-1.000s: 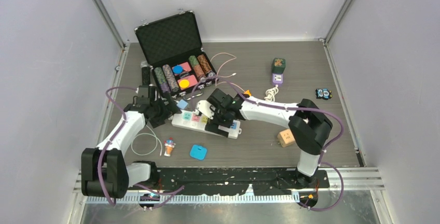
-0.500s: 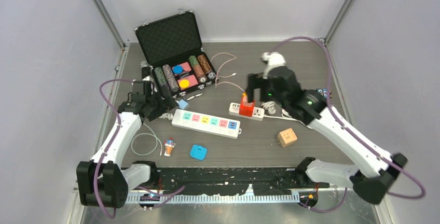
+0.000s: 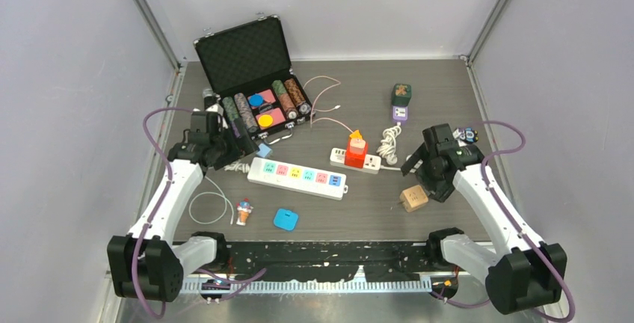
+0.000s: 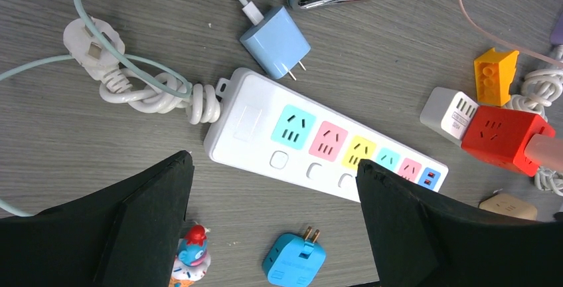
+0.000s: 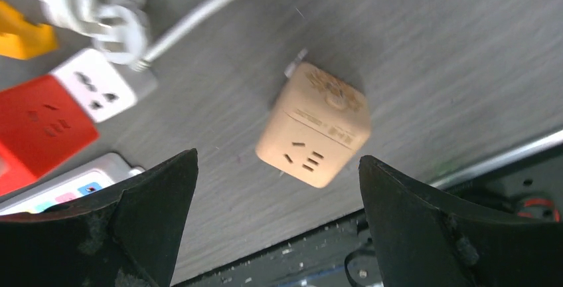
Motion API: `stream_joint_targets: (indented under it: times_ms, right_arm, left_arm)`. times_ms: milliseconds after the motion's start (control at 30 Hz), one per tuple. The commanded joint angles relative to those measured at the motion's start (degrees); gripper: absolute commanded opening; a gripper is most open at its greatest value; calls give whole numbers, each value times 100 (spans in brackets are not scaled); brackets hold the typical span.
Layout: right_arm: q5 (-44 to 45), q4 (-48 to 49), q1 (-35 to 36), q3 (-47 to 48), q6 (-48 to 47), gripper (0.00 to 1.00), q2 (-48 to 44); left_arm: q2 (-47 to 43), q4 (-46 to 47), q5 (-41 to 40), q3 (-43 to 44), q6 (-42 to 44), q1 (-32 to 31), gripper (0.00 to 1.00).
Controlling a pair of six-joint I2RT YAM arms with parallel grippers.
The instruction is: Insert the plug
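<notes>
Evidently only the red cube plug is in yet: the longer white power strip (image 3: 297, 178) shows only bare sockets.
Both gape wide, empty: right hand (image 5: 279, 157) over the tan cube plug (image 5: 313, 125) at the bench's (image 3: 448, 99) four o'clock, left hand (image 4: 271, 167) above the strip, mid-bench. Grasping and inserting the tan one are all left to do.

Left arm (image 3: 168, 196) stretched forward, elbow low. Left hand (image 3: 226, 151) tilted downward, fingers spread wide, empty. Right arm (image 3: 497, 203) folded inward. Right hand (image 3: 415, 166) angled down, fingers wide apart, holding nothing.
</notes>
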Motion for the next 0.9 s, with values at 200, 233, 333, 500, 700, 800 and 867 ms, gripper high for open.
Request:
stream_joint_targets:
  times_ms: [200,233,333,500,700,800,867]
  right_arm:
    - [-589,148,-246,-817,1260,95,555]
    - [-493,276,-287,-887,1402,95,627]
    - [-363,411,-370,-883,1560,95,832]
    - [-72,507,-390,-787,1737,97,1000]
    - [68,771,-400,-562,1208,67,644]
    - [141,1120,-395,-455,883,50,97]
    - [183,1308,-393,-321,597,39,-186]
  left_arm:
    - [-139,16,48,265,102,-30,91]
    - [-135,16,49,274,106,-31,91]
    - [-136,-14,29,319,114,-32,91]
    - [-81,-19,-3,389,101,-34,91]
    - [-49,-68,-27,597,131,-35,91]
    - [-43,-145,-118,878,240,-33,91]
    - [-6,-198,-130,1076,299,-32,90]
